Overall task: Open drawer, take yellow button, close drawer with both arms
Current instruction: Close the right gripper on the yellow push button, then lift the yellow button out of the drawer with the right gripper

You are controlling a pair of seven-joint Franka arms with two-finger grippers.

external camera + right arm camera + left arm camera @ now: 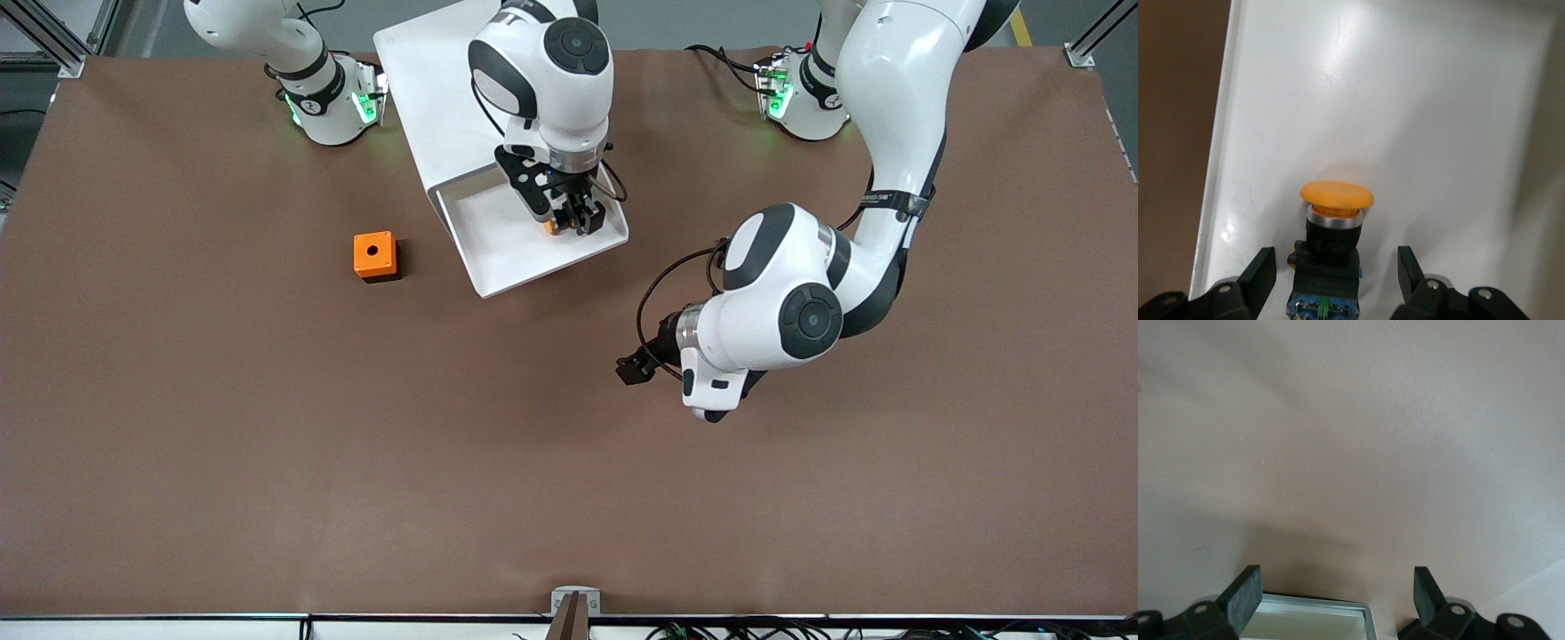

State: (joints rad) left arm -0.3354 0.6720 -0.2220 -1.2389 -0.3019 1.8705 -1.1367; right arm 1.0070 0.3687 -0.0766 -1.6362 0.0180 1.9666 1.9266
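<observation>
1. The brown desk (267, 462) is bare in the stretch closest to the front camera.
2. The left gripper (633, 366) hangs high over the desk, nearer to the front camera than the drawer and toward the left arm's end of it. Its jaws stand wide with nothing between them. The left wrist view looks past both fingers (1245, 597) at brown desk surface, with a corner of a white tray-like edge (1338, 608) showing just under them.
3. An orange cube (374, 255) with a hole in its top sits on the desk, beside the drawer toward the right arm's end, apart from it.
4. The drawer (498, 258) is pulled out of the white cabinet (427, 80), its white tray lying open and slanted toward the front camera.
5. The right gripper (576, 219) is down inside the drawer, near its front edge on the side toward the left arm's end.
6. The button (1333, 233) lies on the drawer's floor with its orange cap pointing away from the gripper, black body and blue end between the jaws. The jaws stand partly open, one finger (1261, 273) on each side of the body, with a gap visible on both sides, so they straddle it without clamping.
7. The cabinet stands between the two arm bases.
</observation>
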